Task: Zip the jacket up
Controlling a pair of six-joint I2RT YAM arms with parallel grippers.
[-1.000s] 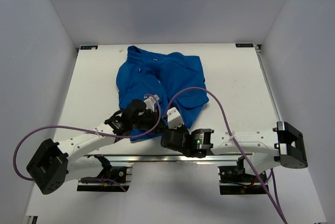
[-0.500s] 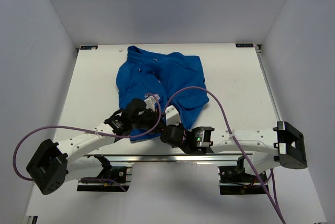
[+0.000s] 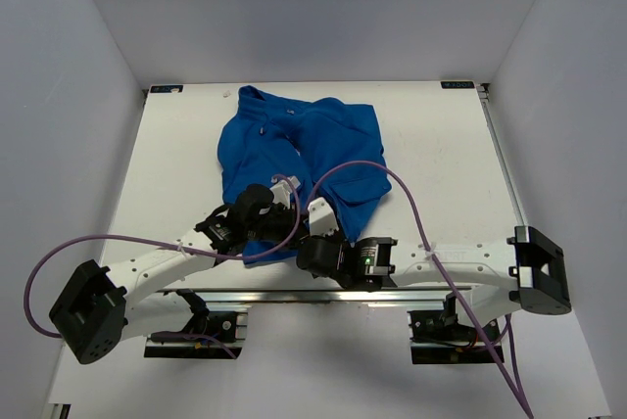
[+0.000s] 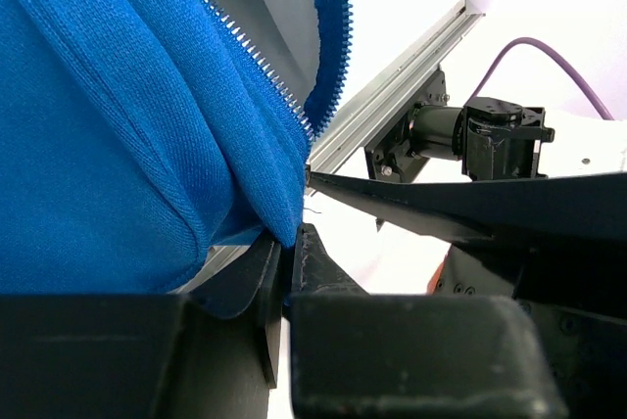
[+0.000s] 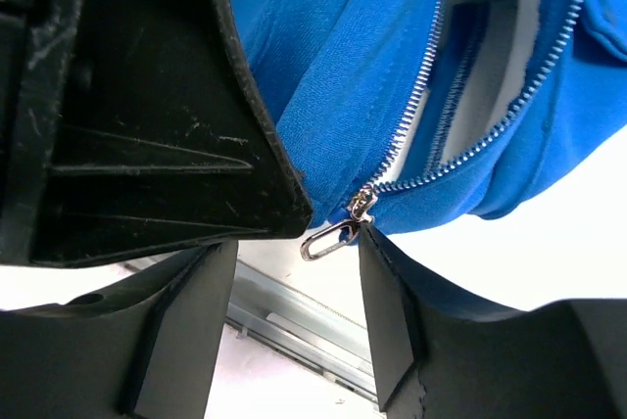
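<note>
The blue jacket [image 3: 294, 145] lies rumpled on the table, its near hem a little short of the front edge. My left gripper [image 4: 289, 238] is shut on the hem's corner beside the zipper teeth [image 4: 257, 57]; in the top view it [image 3: 279, 231] sits over the near hem. My right gripper [image 5: 297, 248] is open right beside it. The silvery zipper pull [image 5: 330, 237] hangs between the right gripper's fingers and touches the tip of the right-hand one [image 5: 387, 311]. Above the slider, the two zipper rows [image 5: 421, 106] spread apart over white lining.
A metal rail [image 5: 294, 316] runs along the table's near edge just below the pull. The left gripper's black body [image 5: 127, 96] fills the upper left of the right wrist view. A purple cable [image 3: 392, 184] loops over the jacket's right side.
The right arm's wrist has moved left and slightly forward, closing in on the jacket's near hem next to the left gripper. The left arm and the jacket have stayed put.
</note>
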